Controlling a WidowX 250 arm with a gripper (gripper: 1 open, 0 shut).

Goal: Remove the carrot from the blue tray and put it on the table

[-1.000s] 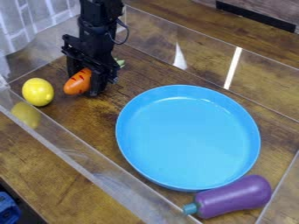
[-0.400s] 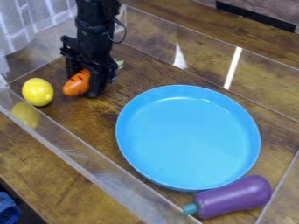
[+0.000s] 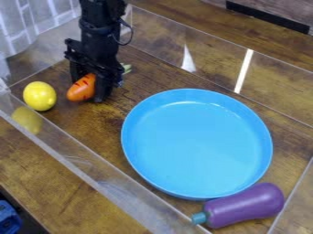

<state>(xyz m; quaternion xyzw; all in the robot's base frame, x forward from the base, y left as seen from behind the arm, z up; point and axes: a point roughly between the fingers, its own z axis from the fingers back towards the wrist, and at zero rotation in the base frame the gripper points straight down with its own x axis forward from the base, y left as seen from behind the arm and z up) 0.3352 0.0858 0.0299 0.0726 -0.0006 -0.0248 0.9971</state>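
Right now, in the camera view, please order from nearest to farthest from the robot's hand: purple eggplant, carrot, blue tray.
1. Carrot: at the hand, upper left.
2. Blue tray: bare, picture centre to right.
3. Purple eggplant: lower right corner, beyond the tray.

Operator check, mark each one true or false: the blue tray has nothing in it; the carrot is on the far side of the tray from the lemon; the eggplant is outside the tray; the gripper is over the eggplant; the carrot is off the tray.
1. The blue tray has nothing in it. True.
2. The carrot is on the far side of the tray from the lemon. False: it is on the same side as the lemon, close to it.
3. The eggplant is outside the tray. True.
4. The gripper is over the eggplant. False: the gripper is at the carrot.
5. The carrot is off the tray. True.
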